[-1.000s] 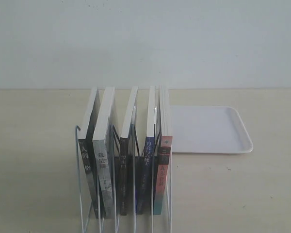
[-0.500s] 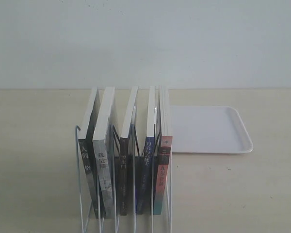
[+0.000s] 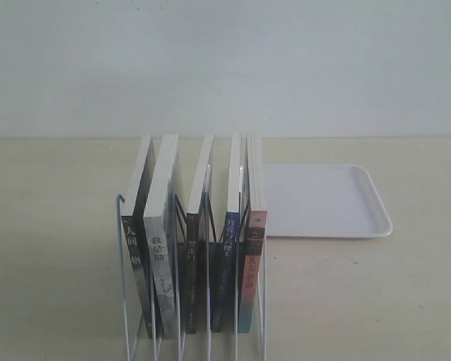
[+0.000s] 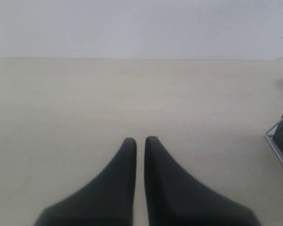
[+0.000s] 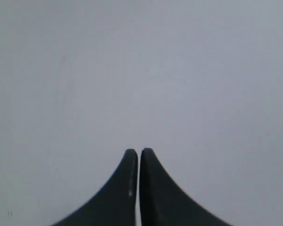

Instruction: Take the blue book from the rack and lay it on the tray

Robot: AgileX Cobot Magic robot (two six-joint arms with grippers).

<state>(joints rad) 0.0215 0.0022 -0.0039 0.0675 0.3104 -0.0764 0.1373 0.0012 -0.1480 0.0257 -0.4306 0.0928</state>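
Left gripper [image 4: 140, 140] hovers closed, apart from rack [image 4: 268, 136].

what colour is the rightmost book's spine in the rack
The thin paperback's spine is pink on top, teal below; clearest in the exterior view.

Rack [image 3: 122, 301] holds five upright books, with their tops reachable from above. Blue book [image 3: 225, 256] stands fourth from left. Pink-teal book [image 3: 252, 271] crowds its right side, nearly touching at the top. The gap on its left, toward brown book [image 3: 192, 263], is wider, with wire dividers there. Tray [image 3: 323, 199], far right of rack, has only a low rim. Table [image 3: 52, 263] is open left of rack and near right.
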